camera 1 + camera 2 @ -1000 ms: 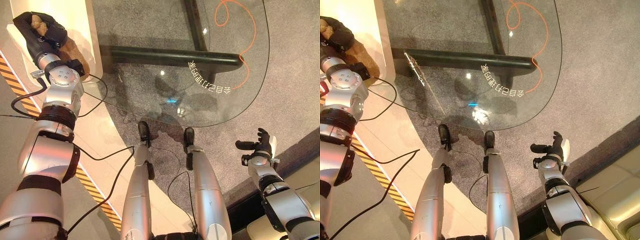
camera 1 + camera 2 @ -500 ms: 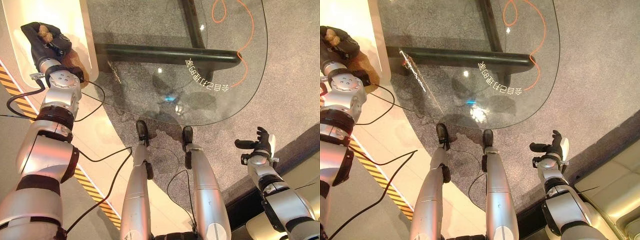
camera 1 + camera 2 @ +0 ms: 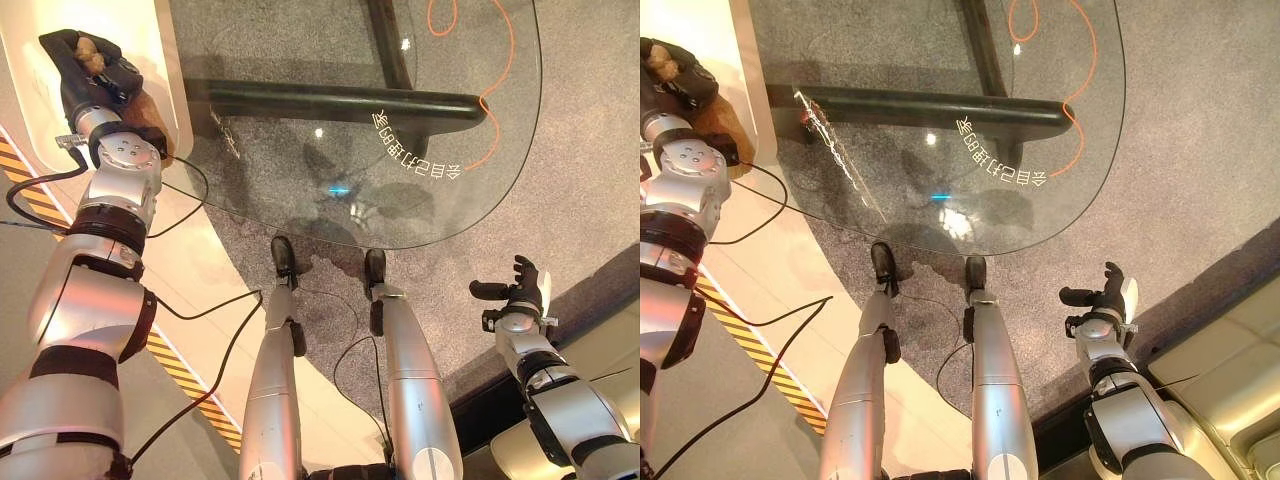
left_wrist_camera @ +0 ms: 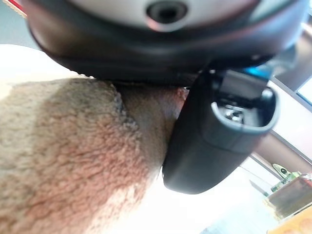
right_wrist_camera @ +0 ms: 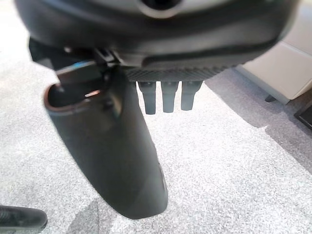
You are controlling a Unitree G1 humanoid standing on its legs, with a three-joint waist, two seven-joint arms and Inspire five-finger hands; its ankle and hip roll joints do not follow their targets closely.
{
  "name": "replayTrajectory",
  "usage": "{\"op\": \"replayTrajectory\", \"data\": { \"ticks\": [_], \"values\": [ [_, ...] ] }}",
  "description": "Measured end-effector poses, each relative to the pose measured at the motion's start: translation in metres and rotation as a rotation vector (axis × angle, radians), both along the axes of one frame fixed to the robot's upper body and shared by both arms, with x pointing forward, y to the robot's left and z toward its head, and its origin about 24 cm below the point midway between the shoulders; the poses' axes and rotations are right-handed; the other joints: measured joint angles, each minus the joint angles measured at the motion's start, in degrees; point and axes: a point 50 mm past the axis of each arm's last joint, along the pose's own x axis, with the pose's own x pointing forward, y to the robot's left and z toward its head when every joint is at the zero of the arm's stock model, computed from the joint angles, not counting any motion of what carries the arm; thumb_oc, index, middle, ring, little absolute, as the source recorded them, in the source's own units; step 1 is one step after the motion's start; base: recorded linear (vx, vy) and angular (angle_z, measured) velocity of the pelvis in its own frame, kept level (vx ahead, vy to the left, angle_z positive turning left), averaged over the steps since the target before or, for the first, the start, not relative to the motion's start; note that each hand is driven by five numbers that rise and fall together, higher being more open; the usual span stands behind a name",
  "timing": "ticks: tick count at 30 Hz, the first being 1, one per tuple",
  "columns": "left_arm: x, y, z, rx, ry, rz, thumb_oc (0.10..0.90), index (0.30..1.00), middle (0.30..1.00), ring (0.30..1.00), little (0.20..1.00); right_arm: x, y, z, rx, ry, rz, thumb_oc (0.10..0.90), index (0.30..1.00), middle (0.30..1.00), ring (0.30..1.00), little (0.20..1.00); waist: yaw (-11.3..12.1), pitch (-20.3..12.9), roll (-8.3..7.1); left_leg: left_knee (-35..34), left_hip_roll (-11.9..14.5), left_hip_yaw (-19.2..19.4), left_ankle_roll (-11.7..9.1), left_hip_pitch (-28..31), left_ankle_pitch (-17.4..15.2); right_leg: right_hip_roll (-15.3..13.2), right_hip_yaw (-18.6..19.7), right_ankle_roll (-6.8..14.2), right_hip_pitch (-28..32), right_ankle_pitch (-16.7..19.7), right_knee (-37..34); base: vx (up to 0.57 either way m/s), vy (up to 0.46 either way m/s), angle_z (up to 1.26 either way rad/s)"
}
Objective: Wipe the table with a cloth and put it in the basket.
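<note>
Glass table [image 3: 300,60] beside cloth-gripping left hand [image 3: 85,75]

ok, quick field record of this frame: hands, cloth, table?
left hand: curled round the cloth, over a white surface beside the table
cloth: brown, fuzzy, bunched in the left hand
right hand: open, holding nothing, low over the carpet
table: glass top, dark frame beneath
carpet: grey
</note>
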Motion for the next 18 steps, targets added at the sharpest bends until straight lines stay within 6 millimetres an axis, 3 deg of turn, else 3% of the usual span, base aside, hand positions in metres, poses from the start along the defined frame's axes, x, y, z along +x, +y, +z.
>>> {"op": "replayTrajectory", "data": {
  "ticks": [2, 3, 4, 5, 18],
  "values": [
    [-0.001, 0.001, 0.0, 0.0, -0.011, 0.023, 0.1, 0.3, 0.3, 0.3, 0.2, 0.0, 0.0, 0.0, 0.0, 0.0, 0.0, 0.8, 0.9, 0.9, 0.9, 0.9, 0.0, 0.0, 0.0, 0.0, 0.0, -0.1, 0.0, 0.0, 0.0, 0.0, 0.0, 0.0, 0.0, 0.0, 0.1, 0.0, 0.0, 0.0],
    [-0.001, 0.001, 0.001, 0.0, -0.013, 0.028, 0.292, 0.465, 0.465, 0.465, 0.392, 0.0, 0.0, 0.0, 0.0, 0.0, 0.0, 0.8, 0.9, 0.9, 0.9, 0.9, 0.0, 0.0, 0.0, 0.0, 0.0, -0.1, 0.0, 0.0, 0.0, 0.0, 0.0, 0.0, 0.0, 0.0, 0.1, 0.0, 0.0, 0.0],
    [-0.002, 0.001, 0.001, -0.001, -0.017, 0.035, 0.698, 0.813, 0.813, 0.813, 0.798, 0.0, 0.0, 0.0, 0.0, 0.001, 0.0, 0.8, 0.9, 0.9, 0.9, 0.9, 0.0, 0.0, -0.01, 0.0, 0.0, -0.2, 0.0, 0.0, 0.0, 0.0, 0.0, 0.0, 0.0, 0.0, 0.2, 0.0, 0.0, 0.0],
    [-0.002, 0.001, 0.001, -0.001, -0.017, 0.036, 0.8, 0.9, 0.9, 0.9, 0.9, 0.0, 0.0, 0.0, 0.0, 0.001, 0.0, 0.8, 0.9, 0.9, 0.9, 0.9, 0.0, 0.0, -0.01, 0.0, 0.0, -0.2, 0.0, 0.0, 0.0, 0.0, 0.0, 0.0, 0.0, 0.0, 0.2, 0.0, 0.0, 0.0],
    [-0.006, 0.005, 0.014, 0.001, -0.07, 0.087, 0.8, 0.9, 0.9, 0.9, 0.9, -0.001, 0.002, -0.003, -0.004, 0.009, 0.011, 0.8, 0.9, 0.9, 0.9, 0.9, -0.1, 0.0, -0.12, 0.9, -0.1, -0.3, 0.0, 0.1, 0.0, 0.0, 0.0, 0.0, 0.1, 0.1, 1.0, 0.0, 0.0, 0.0]
  ]
}}
